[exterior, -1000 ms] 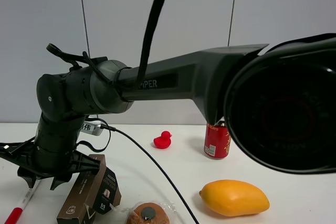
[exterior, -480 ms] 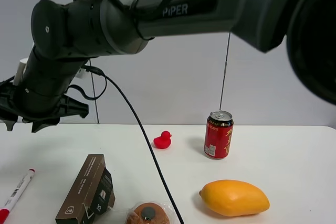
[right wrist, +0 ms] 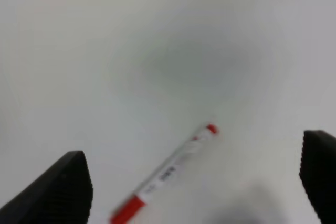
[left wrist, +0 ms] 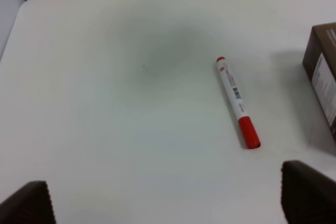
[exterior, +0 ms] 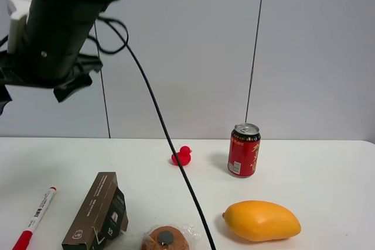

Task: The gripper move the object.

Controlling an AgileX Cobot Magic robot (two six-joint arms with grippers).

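The white marker pen [exterior: 36,218] with a red cap lies flat on the table at the front left, cap toward the front. It also shows in the left wrist view [left wrist: 237,102] and, blurred, in the right wrist view [right wrist: 168,174]. A dark arm reaches across from the right. Its gripper [exterior: 35,89], my right one, hangs high above the pen, open and empty. The right gripper [right wrist: 194,148] stands wide open over the pen. The left gripper [left wrist: 167,182] is open and empty, well above the table.
A long brown carton [exterior: 96,212] lies just right of the pen, its end in the left wrist view [left wrist: 323,77]. A wrapped round snack [exterior: 166,239], mango [exterior: 261,221], red can [exterior: 244,150] and red duck [exterior: 183,156] are further right. A black cable [exterior: 170,144] hangs down.
The arm has risen from table level beside the pen to high above it. The pen stays on the table, now slightly further right.
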